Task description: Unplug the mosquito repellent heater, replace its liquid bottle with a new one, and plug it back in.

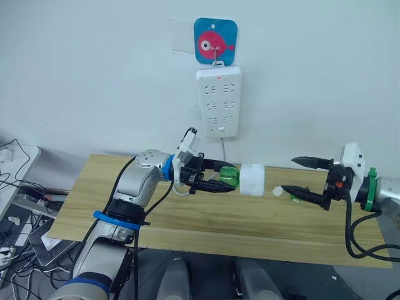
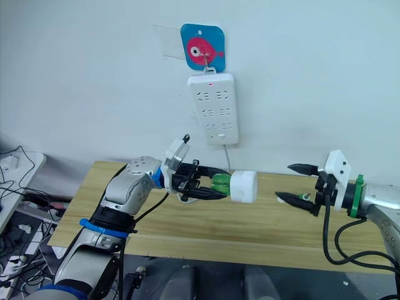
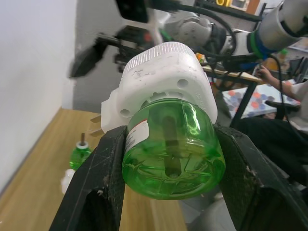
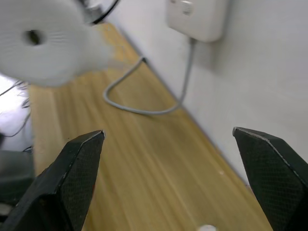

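Green bottle (image 3: 173, 149) under the mosquito repellent heater (image 3: 166, 79) sits clamped in left end effector (image 1: 219, 179); right end effector (image 1: 305, 178) gapes wide.

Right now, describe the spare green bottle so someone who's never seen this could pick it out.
Start at the wooden table under the white power strip on the wall. The spare green bottle stands on the tabletop beside a small white cap. Unlike the green bottle clamped in the left gripper, it has no white heater attached.
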### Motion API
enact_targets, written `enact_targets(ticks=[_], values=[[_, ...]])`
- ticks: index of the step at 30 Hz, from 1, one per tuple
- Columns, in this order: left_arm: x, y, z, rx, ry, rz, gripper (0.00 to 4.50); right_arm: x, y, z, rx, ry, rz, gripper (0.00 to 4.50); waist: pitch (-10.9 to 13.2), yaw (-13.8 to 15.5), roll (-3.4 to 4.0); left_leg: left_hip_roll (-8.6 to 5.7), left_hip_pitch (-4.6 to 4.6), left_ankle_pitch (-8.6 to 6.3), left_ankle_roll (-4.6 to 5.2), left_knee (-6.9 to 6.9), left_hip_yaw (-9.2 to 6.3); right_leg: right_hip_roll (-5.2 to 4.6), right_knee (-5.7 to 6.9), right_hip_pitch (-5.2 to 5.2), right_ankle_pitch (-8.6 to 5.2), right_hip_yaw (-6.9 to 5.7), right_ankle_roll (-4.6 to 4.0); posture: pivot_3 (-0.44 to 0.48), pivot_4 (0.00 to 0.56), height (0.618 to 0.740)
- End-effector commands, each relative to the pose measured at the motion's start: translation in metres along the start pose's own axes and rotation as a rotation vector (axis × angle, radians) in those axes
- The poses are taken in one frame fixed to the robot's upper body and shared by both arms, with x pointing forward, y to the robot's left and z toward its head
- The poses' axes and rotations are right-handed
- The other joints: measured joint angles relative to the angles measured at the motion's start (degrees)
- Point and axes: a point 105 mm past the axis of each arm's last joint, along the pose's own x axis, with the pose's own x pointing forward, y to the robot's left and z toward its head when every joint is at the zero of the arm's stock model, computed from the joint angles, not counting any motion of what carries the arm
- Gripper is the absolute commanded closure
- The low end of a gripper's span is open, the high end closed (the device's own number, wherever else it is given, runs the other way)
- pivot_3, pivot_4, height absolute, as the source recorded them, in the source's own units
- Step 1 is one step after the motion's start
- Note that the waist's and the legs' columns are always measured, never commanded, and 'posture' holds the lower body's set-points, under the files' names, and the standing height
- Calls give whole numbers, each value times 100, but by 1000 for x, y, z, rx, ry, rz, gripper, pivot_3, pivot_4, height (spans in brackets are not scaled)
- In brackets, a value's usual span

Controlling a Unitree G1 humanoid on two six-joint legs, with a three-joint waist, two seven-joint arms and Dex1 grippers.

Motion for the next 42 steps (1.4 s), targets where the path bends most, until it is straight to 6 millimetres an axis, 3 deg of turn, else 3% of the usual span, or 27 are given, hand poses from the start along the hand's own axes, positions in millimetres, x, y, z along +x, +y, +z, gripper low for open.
enact_targets(ticks=[1,8,11,22,29,34,38,42], values=[[5,-12,11,-6,-17,-72,2258,8,-6,9,2,-46,-17,961,0,2,0,0,0,0,0,0,-1,1,2,0,0,-1,0,-17,187,740],[7,-12,24,-153,-52,-83,2258,43,12,19,38,-129,71,3595,0,7,0,3,2,0,0,0,-2,5,7,-2,0,-1,0,-11,191,740],[6,-12,30,-236,-76,-74,2258,50,23,17,59,-124,117,4463,0,8,0,3,1,0,0,0,-3,4,8,-2,0,0,0,-10,193,740],[1,2,36,-316,-137,24,2258,46,74,27,203,-130,309,4463,0,16,0,4,2,0,0,0,-10,4,13,-2,-1,-7,0,-1,195,740],[-1,11,36,-357,-155,59,2258,40,90,33,266,-124,351,4463,0,15,0,3,2,0,0,1,-8,4,14,-2,-1,-6,0,-9,195,740],[-1,4,44,-482,-182,-1,2258,38,74,19,232,-82,258,4463,1,11,-1,2,1,0,0,1,-7,4,13,-3,-1,-5,1,-14,195,740],[-14,10,61,-729,-266,-33,2258,27,39,10,168,-49,133,4463,2,3,-2,1,1,0,0,3,-7,4,15,-5,-2,-6,2,-15,196,740],[-15,4,64,-809,-254,-74,2258,25,19,7,116,-46,78,4463,1,-31,-2,-1,4,0,0,0,-3,4,16,-6,-2,0,3,-15,196,740]])
